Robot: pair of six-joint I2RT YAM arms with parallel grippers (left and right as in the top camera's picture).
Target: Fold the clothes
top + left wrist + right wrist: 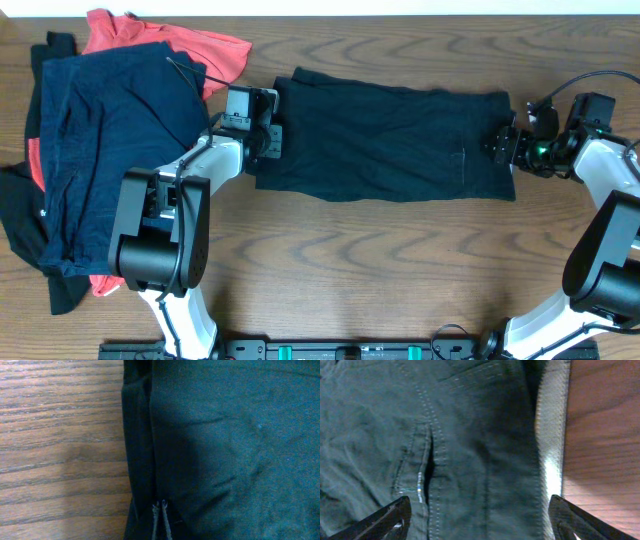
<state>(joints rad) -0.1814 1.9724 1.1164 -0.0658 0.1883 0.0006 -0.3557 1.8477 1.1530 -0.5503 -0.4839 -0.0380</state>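
Right, the black garment lies spread flat across the middle of the wooden table, long side running left to right. On my right wrist camera I see its stitched seams, a narrow dark slit in the cloth, and a pale grey band along the edge next to bare wood.

The left gripper sits at the garment's left edge. In its wrist view the fingertips are pressed together right on the folded hem, so I read the jaws as closed and pinching that edge.

The right gripper is at the garment's right end. Its two fingers stand far apart in the wrist view, one over the black cloth and the other over the boundary of band and wood, with nothing between them: jaws open.

Further left, well apart from the spread piece, a pile of clothes rests on the table: a navy garment on top, a coral-red one showing behind it, and a black one at the far edge.
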